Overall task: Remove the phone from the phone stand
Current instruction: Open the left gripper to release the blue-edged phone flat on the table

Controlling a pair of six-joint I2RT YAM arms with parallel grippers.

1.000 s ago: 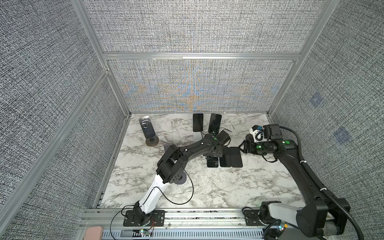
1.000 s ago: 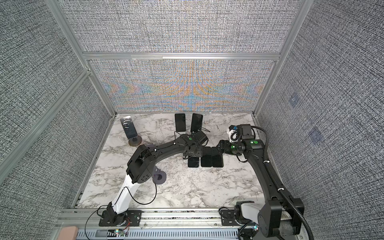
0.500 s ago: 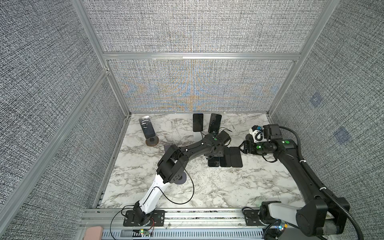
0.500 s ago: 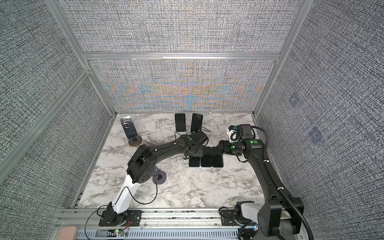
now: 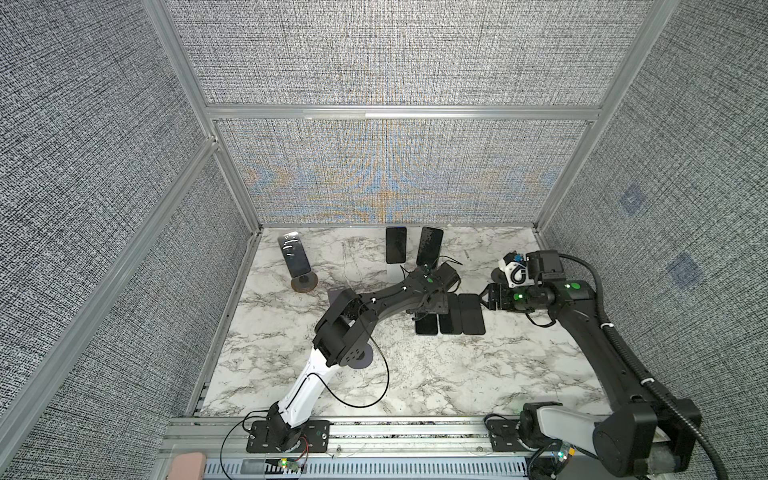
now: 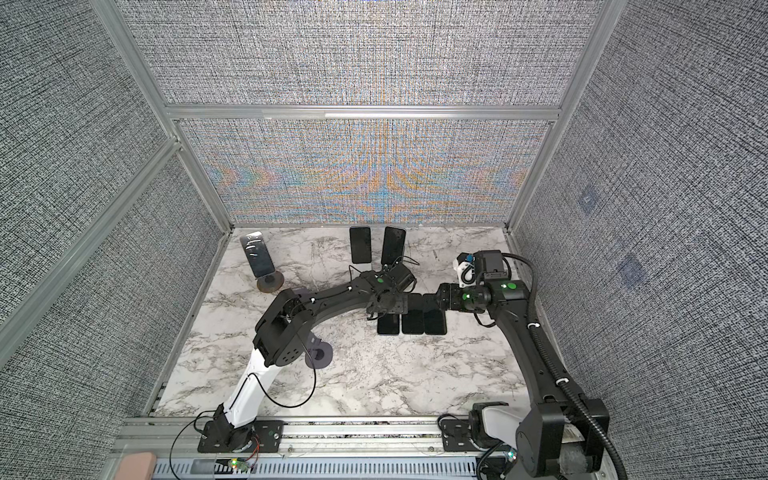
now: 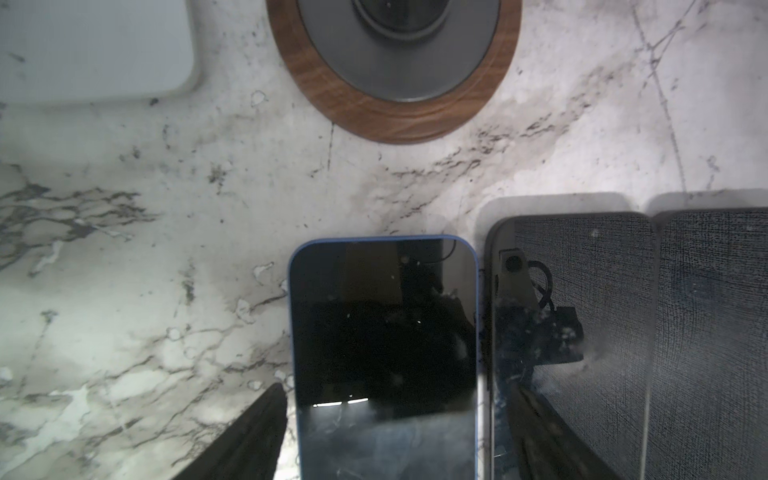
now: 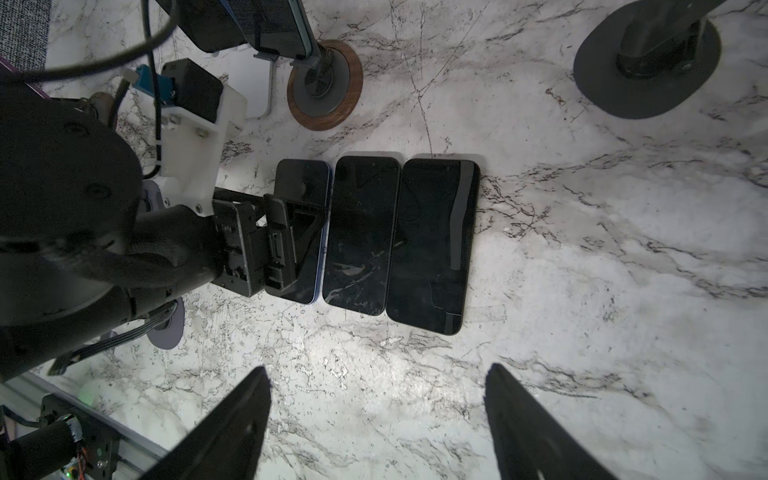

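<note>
The blue-edged phone [image 5: 427,326] lay flat on the marble table [image 5: 415,382], leftmost in a tight row with two dark phones [image 5: 471,313]. The left gripper [image 7: 399,395] straddled it, jaws spread wider than the phone, released. Beside the row the right gripper [image 8: 377,374] hung spread and empty. Farther back, another phone [image 5: 296,255] leaned on a wood-based stand [image 5: 304,284].

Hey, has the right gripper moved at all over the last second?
No. In a top view the right gripper sits in the same spot, just right of the rightmost flat phone.
</note>
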